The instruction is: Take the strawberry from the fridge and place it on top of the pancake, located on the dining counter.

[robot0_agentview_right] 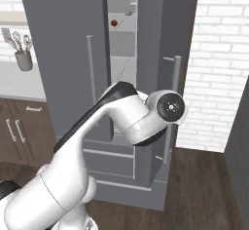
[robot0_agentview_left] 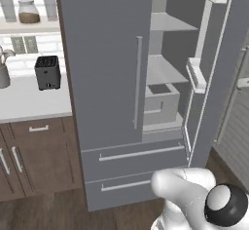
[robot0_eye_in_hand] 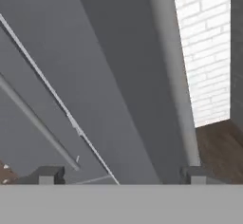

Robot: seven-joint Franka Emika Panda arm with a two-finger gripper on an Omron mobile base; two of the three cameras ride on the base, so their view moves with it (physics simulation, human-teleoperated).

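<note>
So the fridge [robot0_agentview_left: 109, 92] has its right door swung open, and in the right base view you can spot the strawberry [robot0_agentview_right: 114, 23] as a tiny red dot sitting on an upper shelf [robot0_agentview_right: 121, 27] inside, well above the arm's elbow. The tool [robot0_eye_in_hand: 122, 174] is released, both tips spread wide with nothing between them, and the hand view is looking along the grey door panel and a long bar handle [robot0_eye_in_hand: 42, 123], so it's right up by the door and not near the berry yet. I'd say the step now is getting the hand up and into the opening. Best bet: pull clear of the door edge first, lift to shelf height, then go straight in and centre that tiny berry between the tips before squeezing, because it looks easy to nudge away
</note>
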